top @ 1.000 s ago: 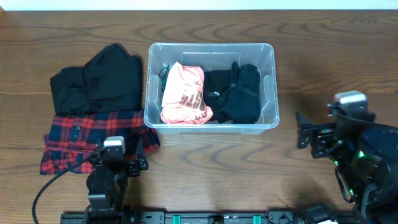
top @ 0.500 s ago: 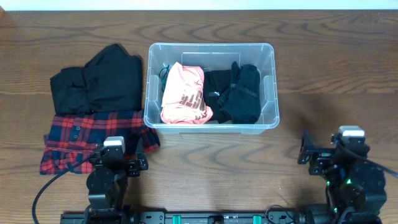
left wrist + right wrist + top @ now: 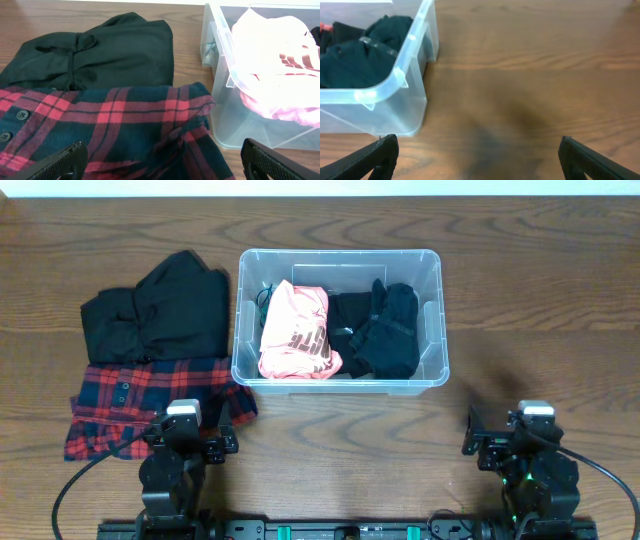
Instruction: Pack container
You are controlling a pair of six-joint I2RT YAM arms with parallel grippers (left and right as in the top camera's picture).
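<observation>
Clothing waits outside the container (image 3: 436,320), which sits toward 12 o'clock on the table (image 3: 330,440) and already holds a pink top (image 3: 295,330) and a dark bundle (image 3: 388,330); a plaid shirt (image 3: 120,405) and a black garment (image 3: 160,305) lie folded at its 9 o'clock. The left gripper (image 3: 190,442) hovers at 7 o'clock over the shirt's near edge, jaws spread wide; the right gripper (image 3: 508,448) hangs at 5 o'clock above bare wood, jaws likewise spread. The plaid shirt looks the likely next pick; pinch through all its folded layers near the middle, not a loose hem; lift high enough to clear the container's edge; lay it flat on top, since the floor looks nearly covered; a snag could drag the light bin.
</observation>
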